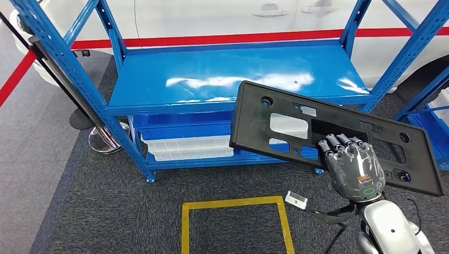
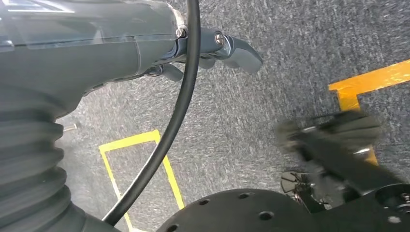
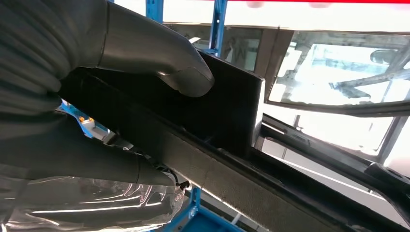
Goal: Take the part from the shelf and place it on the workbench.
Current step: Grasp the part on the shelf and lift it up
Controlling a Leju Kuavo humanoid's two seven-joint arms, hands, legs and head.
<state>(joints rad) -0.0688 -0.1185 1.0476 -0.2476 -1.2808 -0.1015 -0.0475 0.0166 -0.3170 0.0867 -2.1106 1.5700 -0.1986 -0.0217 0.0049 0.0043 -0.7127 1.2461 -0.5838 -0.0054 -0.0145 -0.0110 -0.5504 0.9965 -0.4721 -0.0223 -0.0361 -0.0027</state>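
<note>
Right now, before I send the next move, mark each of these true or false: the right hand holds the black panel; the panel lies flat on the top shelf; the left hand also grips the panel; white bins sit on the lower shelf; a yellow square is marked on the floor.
1. The right hand holds the black panel. True.
2. The panel lies flat on the top shelf. False: it is tilted in the air in front of the shelf.
3. The left hand also grips the panel. False: it hangs over the carpet, holding nothing.
4. White bins sit on the lower shelf. True.
5. A yellow square is marked on the floor. True.
</note>
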